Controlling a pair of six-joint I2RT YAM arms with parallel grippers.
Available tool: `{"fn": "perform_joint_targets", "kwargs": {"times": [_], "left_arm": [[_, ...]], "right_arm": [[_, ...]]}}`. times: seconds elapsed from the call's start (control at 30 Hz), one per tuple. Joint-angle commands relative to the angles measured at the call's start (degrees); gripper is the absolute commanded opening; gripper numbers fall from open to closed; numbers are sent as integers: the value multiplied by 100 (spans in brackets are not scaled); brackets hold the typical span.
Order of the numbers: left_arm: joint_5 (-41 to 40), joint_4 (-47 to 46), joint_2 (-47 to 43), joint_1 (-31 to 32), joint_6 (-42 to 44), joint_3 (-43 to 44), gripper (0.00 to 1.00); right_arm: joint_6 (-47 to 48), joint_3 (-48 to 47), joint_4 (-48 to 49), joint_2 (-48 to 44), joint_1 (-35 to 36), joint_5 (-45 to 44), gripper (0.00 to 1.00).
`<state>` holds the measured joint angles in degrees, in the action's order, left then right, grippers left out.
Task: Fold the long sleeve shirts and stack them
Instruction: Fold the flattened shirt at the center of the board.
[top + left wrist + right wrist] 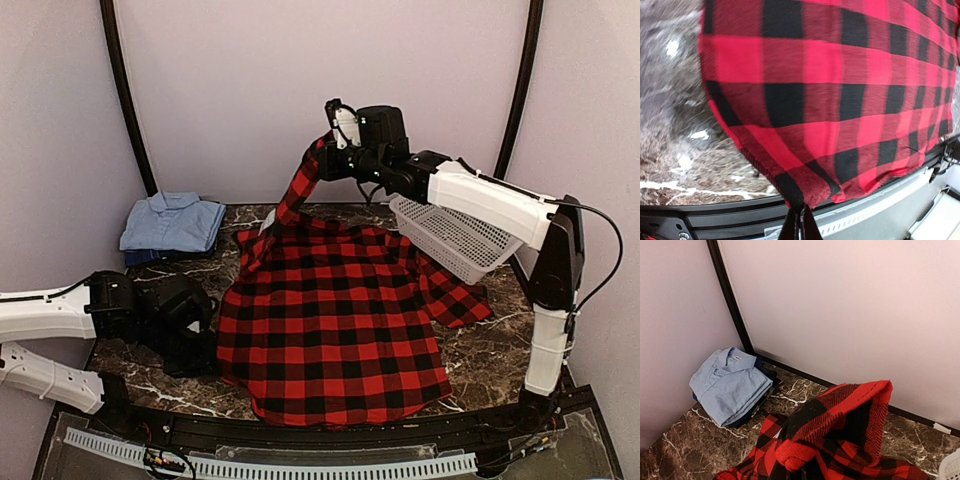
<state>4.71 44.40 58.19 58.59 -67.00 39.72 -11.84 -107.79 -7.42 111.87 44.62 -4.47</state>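
Note:
The red-and-black check flannel shirt [335, 320] lies spread over the middle of the marble table. My right gripper [327, 150] is shut on the end of a sleeve and holds it raised near the back wall; the bunched cloth [840, 435] fills the bottom of the right wrist view and hides the fingers. My left gripper [205, 345] is shut on the shirt's left edge, low over the table; the left wrist view shows the cloth [830, 100] pinched at the closed fingertips [807, 227]. The light blue shirt [172, 220] lies folded on top of a darker blue one [140, 256] at the back left, and both show in the right wrist view [730, 382].
A white mesh basket [450, 235] sits tilted at the back right, under my right arm, next to the shirt's other sleeve [455, 300]. Walls close the back and both sides. A black rail [300, 440] runs along the table's near edge.

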Motion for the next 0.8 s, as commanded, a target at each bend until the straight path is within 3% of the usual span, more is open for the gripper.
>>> {"fn": "perform_joint_targets", "kwargs": {"times": [0.0, 0.43, 0.77], "left_arm": [[22, -20, 501, 87, 1153, 677, 0], [1519, -767, 2170, 183, 3055, 2104, 0], [2493, -985, 3149, 338, 3641, 2546, 0]], "right_arm": [[300, -144, 10, -388, -220, -390, 0], [329, 972, 69, -1344, -822, -893, 0], [308, 1605, 125, -1866, -955, -1110, 0]]}}
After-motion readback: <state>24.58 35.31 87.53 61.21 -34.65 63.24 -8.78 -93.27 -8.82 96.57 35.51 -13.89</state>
